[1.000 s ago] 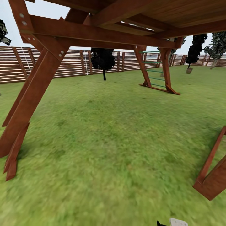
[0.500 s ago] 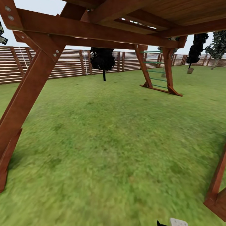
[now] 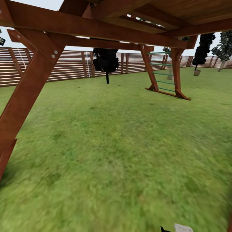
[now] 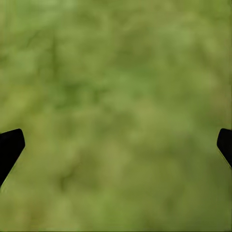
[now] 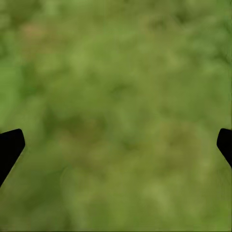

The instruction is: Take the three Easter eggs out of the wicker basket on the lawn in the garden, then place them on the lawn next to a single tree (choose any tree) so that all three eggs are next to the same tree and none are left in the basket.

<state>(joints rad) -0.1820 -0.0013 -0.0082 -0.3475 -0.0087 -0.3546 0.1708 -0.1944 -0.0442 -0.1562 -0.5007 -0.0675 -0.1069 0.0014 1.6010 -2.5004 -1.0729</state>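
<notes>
Lawn (image 3: pixel 122 151) spreads across the head view under a wooden play frame, and a small wicker basket can be seen on it, far off at the right, but no eggs. At the left a thick slanted wooden leg (image 3: pixel 24 96) comes down to the grass. Behind it a slatted fence (image 3: pixel 72 64) runs along the far edge. A dark, thin-stemmed tree (image 3: pixel 105 61) stands before the fence near the middle. Further right a ladder with green rungs (image 3: pixel 162 75) leans between two posts. At the far right, dark trees (image 3: pixel 203 48) rise by the fence. Both wrist views look at blurred grass: the left gripper (image 4: pixel 116 145) has its jaws spread wide with nothing between them, and so has the right gripper (image 5: pixel 116 145).
</notes>
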